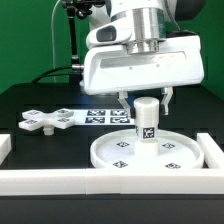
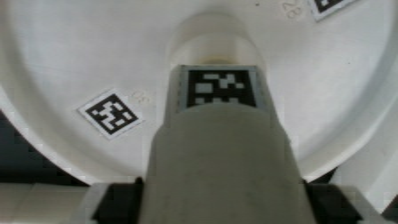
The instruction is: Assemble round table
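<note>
The large rimmed round disc (image 1: 120,152) lies flat on the black table toward the exterior view's right. The short cylindrical leg (image 1: 147,120) stands upright on the disc's middle, tag facing the camera. My gripper (image 1: 144,102) comes down from above, and its fingers close on the leg's upper end. In the wrist view the leg (image 2: 217,110) fills the space between the two dark pads (image 2: 128,200), with the disc (image 2: 71,70) and its tags below it; my gripper (image 2: 221,200) is shut on it. The cross-shaped base (image 1: 50,120) lies loose at the exterior view's left.
The marker board (image 1: 105,115) lies flat behind the disc. A long white border rail (image 1: 100,181) runs along the front, with another rail (image 1: 211,150) at the exterior view's right and a rail end (image 1: 5,146) at the left. A green wall stands behind.
</note>
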